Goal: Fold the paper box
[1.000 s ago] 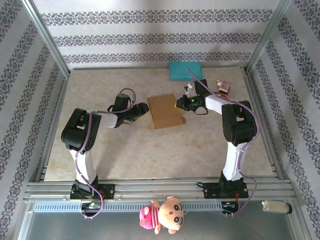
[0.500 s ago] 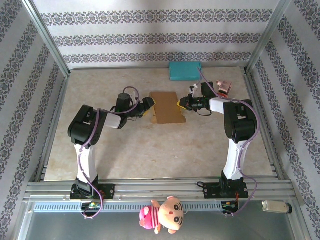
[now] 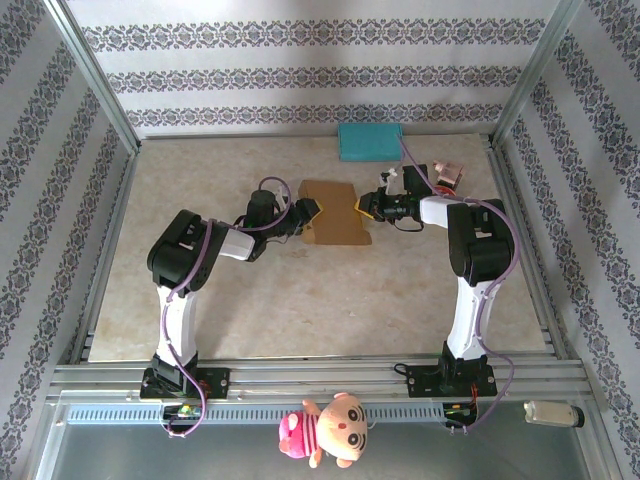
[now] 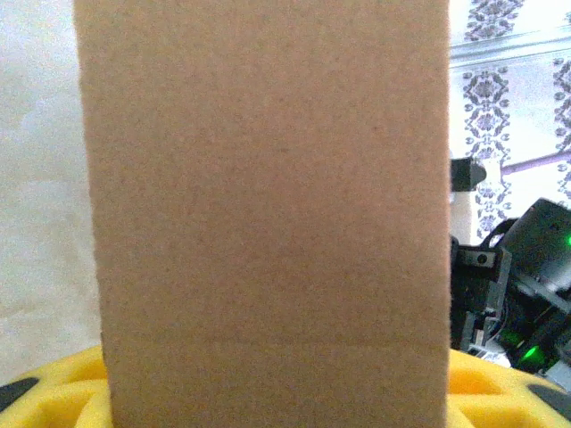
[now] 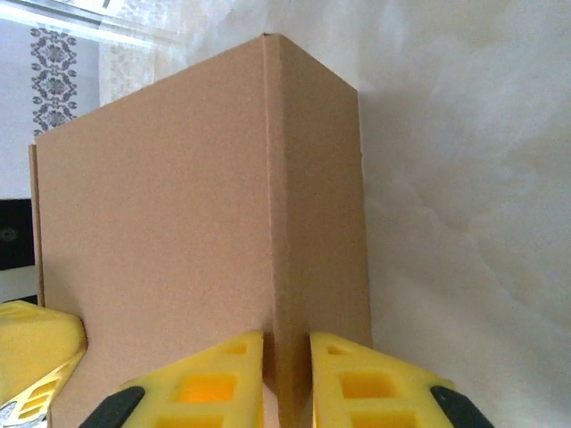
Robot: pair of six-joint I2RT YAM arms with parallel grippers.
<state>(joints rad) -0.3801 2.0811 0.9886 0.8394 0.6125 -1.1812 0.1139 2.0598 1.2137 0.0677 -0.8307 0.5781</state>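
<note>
Right jaws pinch paper box (image 3: 335, 215) crease | left jaws astride, grip unclear | arms stretched inward

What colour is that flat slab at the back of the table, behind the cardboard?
The slab is teal; the top external view shows it best.
</note>
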